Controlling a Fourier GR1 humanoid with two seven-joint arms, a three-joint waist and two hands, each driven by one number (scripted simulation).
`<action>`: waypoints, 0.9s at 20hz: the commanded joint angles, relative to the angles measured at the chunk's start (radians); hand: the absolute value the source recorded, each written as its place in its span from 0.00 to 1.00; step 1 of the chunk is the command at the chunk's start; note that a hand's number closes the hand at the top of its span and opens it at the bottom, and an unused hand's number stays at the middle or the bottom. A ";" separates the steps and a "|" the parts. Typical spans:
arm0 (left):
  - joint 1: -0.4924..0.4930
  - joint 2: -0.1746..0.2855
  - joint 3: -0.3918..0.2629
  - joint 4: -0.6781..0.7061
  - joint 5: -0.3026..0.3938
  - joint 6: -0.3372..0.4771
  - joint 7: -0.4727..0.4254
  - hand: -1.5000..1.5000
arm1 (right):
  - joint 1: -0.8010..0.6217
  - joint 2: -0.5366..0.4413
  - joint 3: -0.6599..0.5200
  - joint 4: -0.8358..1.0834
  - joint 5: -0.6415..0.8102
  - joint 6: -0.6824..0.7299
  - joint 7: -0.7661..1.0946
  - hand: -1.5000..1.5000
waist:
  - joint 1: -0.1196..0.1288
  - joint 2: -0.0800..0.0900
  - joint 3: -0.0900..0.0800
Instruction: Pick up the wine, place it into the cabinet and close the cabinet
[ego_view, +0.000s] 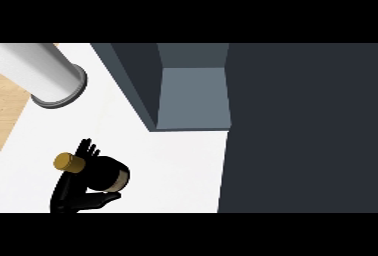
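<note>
Curling round a dark wine bottle (103, 172), the robot's black left hand (72, 194) shows low at the left of the head view, above the white counter top (170, 165). Its fingers (88, 147) reach up behind the bottle's neck, while the thumb (108, 198) bends in under the body, so the bottle is clasped between them. No forearm shows behind this hand. The right hand does not appear anywhere.

The bottle lies tilted in that grasp, its round gold cap (70, 162) pointing to the view's left and a tan label band (122, 178) wrapping the wider end at the right. Whether it touches the counter cannot be told.

Further up the counter stands a slate-grey cabinet (136, 80), well apart from the bottle. Its lighter grey-blue compartment (193, 95) is open to view and holds nothing. A broad dark grey panel (295, 125) fills the right side, touching the compartment's edge.

A white cylinder with a grey rim (44, 75) leans in at the upper left, beside a strip of pale wood (11, 105).
</note>
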 joint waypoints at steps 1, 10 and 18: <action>-0.045 -0.052 0.024 0.090 0.030 0.018 -0.045 0.00 | 0.041 -0.018 -0.017 -0.254 -0.074 -0.017 0.126 0.00 | -0.004 0.001 -0.001; -0.071 -0.042 0.047 0.098 0.123 -0.070 -0.016 0.00 | 0.071 -0.017 0.009 -0.260 -0.045 -0.017 0.129 0.00 | 0.003 -0.001 0.000; -0.141 -0.044 0.043 0.164 0.104 -0.050 -0.070 1.00 | 0.080 -0.016 -0.014 -0.252 -0.061 0.003 0.091 0.00 | -0.001 0.000 0.000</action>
